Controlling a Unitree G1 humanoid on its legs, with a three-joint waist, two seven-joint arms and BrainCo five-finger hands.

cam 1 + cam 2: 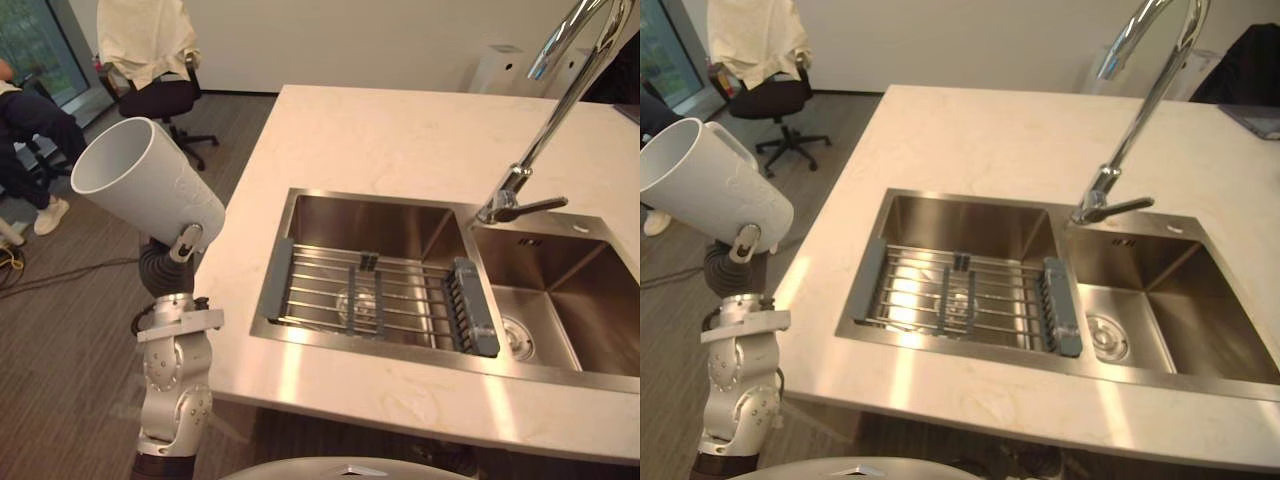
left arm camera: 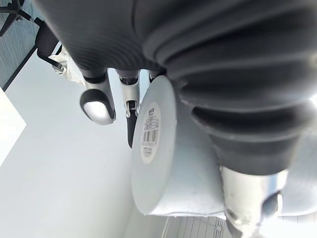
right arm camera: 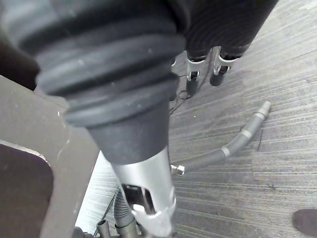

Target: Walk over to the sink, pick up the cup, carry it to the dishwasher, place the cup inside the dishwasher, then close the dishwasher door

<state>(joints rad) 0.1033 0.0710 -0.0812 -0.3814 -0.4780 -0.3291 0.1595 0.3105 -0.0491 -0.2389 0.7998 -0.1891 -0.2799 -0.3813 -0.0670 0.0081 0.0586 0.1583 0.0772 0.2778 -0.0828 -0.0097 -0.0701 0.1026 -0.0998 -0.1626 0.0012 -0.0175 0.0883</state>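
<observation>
As the cup tilts beside the counter, left hand fingers grip it.

A pale marble-look countertop carried a tall chrome gooseneck faucet, its lever pointing right. Left of the faucet's base, below counter level, lay a steel wire rack with grey end rails. Beyond the counter's far left corner stood a black office chair on castors with a cream garment draped over its back. A seated person in dark trousers and white shoes showed at the left edge. A corrugated metal hose lay on the grey carpet
</observation>
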